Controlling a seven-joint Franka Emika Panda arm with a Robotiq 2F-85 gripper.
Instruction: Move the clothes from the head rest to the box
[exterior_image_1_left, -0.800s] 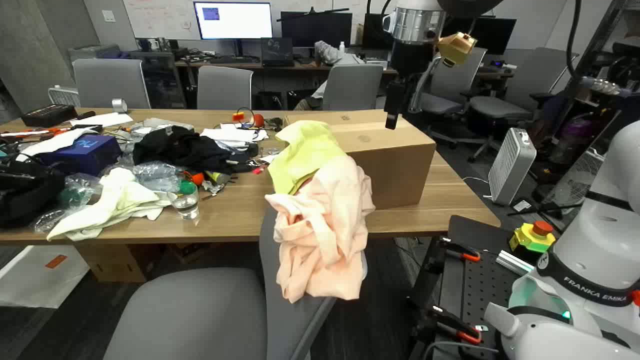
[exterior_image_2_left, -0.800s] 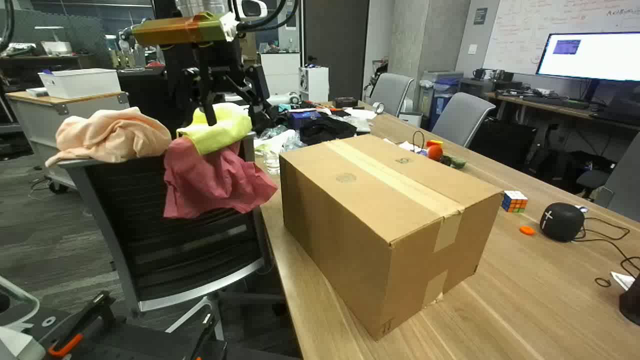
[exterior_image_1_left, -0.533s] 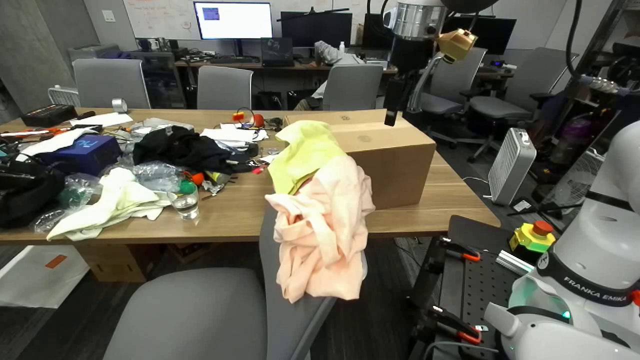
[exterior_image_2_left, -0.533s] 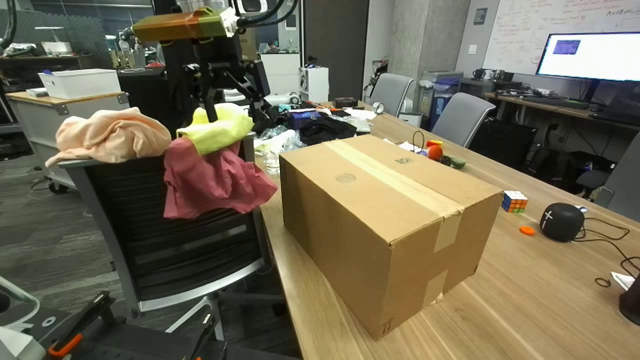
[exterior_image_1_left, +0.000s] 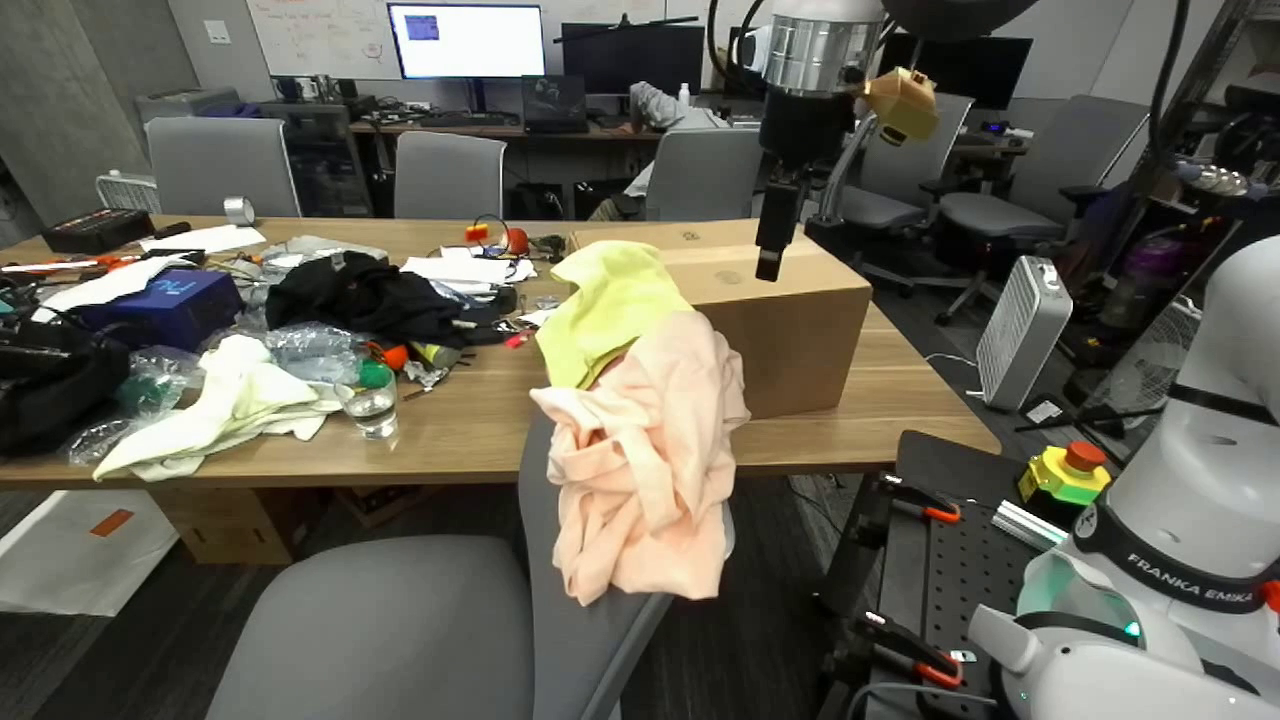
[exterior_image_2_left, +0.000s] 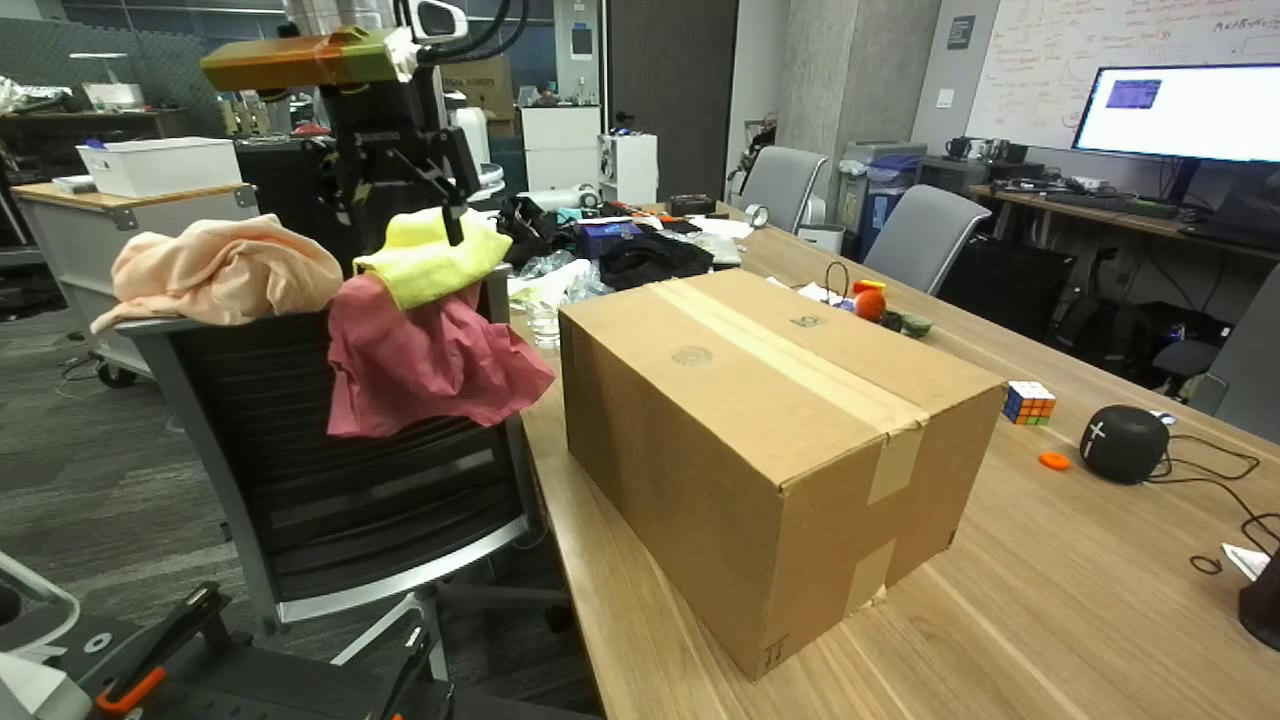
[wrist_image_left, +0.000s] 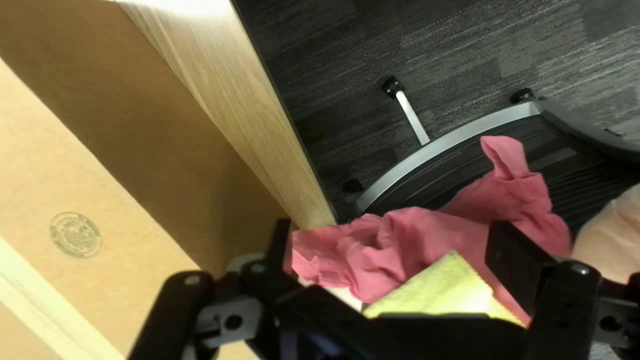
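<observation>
A yellow cloth lies on top of the chair back. A red-pink cloth hangs under it down the back side. A peach cloth is bunched on the other end of the chair back. The taped-shut cardboard box stands on the table beside the chair. My gripper is open and empty, pointing down. In the wrist view, the red-pink cloth and yellow cloth show between its fingers. In an exterior view the gripper hangs above the clothes' height, apart from them.
The wooden table carries a puzzle cube, a black speaker, a glass and a pile with a black cloth and a pale cloth. An emergency stop sits by the arm base.
My gripper has moved left in both exterior views. The clothes, chair and box have not moved.
</observation>
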